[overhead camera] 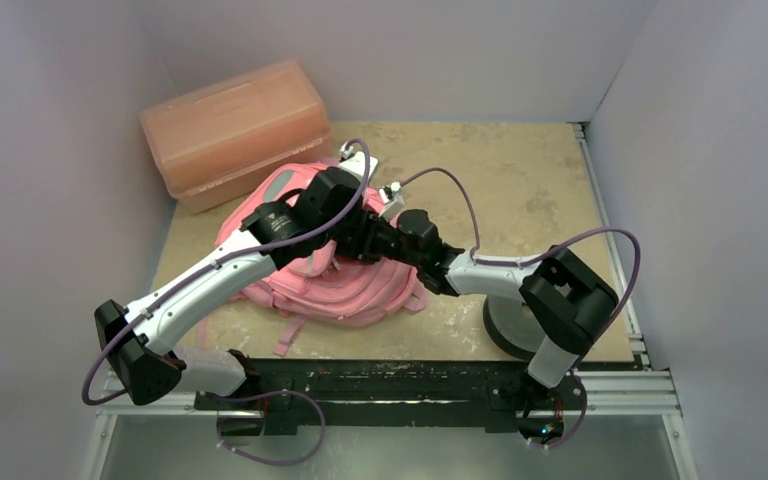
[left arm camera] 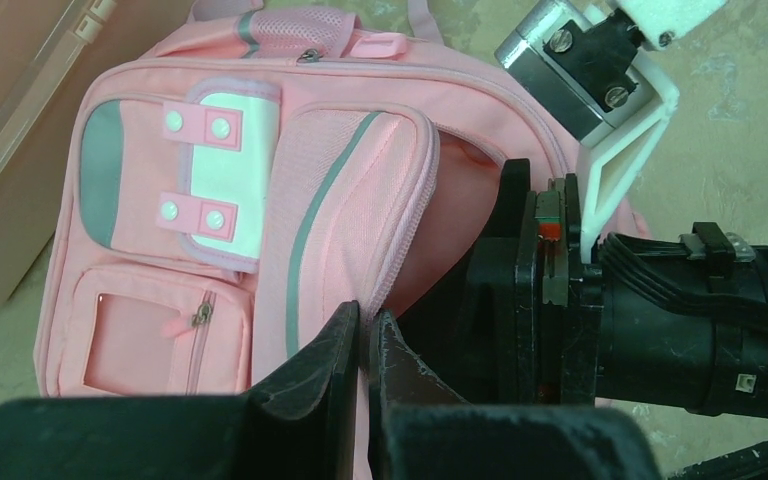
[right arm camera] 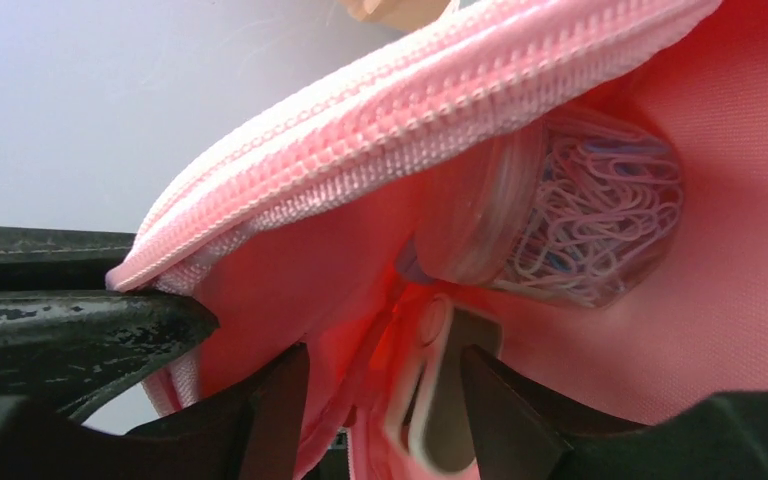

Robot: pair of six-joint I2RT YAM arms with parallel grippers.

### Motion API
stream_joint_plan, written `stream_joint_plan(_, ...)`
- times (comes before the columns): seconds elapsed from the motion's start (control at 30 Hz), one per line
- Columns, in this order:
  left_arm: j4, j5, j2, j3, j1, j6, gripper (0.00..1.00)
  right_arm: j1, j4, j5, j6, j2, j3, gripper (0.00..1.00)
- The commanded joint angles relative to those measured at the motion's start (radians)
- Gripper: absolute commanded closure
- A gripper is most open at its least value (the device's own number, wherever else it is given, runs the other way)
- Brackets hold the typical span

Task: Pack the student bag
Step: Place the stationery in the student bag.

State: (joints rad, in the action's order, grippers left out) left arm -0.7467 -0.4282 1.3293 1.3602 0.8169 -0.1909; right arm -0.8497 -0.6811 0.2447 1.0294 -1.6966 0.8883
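**Subject:** large soft pink fabric backpack, lying flat on the beige mottled surface, near a rigid salmon-orange translucent plastic box.

**Left claw**: pressed together on the zipped edge of the main flap. It pinches the fabric and holds it raised, evidently to keep the compartment mouth open for the other arm.

**Right claw**: reaches inside that opening, fingers spread. A small grey-and-white item sits between them; whether it is touched cannot be told.

**Contents:** deeper in, a clear plastic tub of pink and white paper clips rests against the lining, apart from the fingers — judged delivered. The pink zip band arches above the claw.

**Risk:** should the pinched flap slip, it would likely drop onto the right wrist — withdrawal calls for the flap held as it is.
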Motion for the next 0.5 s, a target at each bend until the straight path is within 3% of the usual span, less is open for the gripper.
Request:
stream_joint_plan(0.0,0.118,-0.011,-0.046,0.037,0.008,-0.004,1.0,0.0,0.073,-0.047,-0.08,0.077,0.027,0.37)
stream_joint_plan(0.23,0.117,-0.003,-0.036,0.038,0.009,-0.005,1.0,0.003,0.303,-0.13,-0.202,0.225,0.012,0.35)
stream_joint_plan(0.47,0.093,0.034,0.018,0.061,0.009,-0.01,1.0,0.005,0.644,-0.319,-0.341,0.427,-0.04,0.35)
